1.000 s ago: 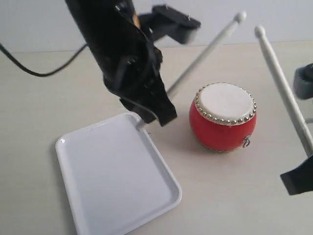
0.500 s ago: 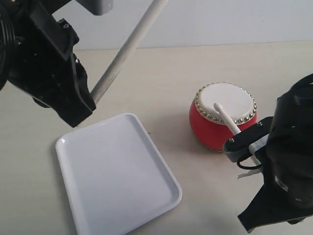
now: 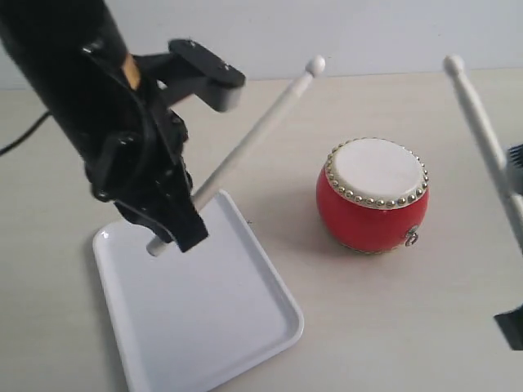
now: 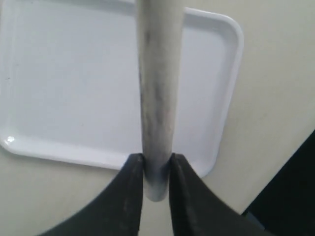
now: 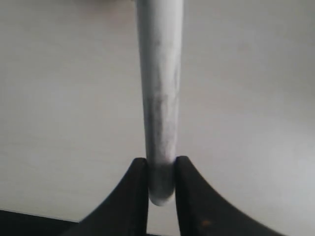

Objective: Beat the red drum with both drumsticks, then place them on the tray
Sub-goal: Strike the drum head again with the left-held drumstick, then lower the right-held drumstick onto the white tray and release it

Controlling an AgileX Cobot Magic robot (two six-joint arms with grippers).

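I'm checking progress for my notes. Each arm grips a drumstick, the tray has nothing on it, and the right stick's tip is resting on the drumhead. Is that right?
Not quite. The right drumstick is not resting on the red drum. Its tip is raised in the air, clear of the drumhead, as the exterior view shows. The rest of your statement stands.

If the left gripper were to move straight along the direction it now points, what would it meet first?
Most likely the flat white plastic tray: the left gripper, shut on a pale wooden drumstick, points down over it. Its height above the tray is hard to judge.
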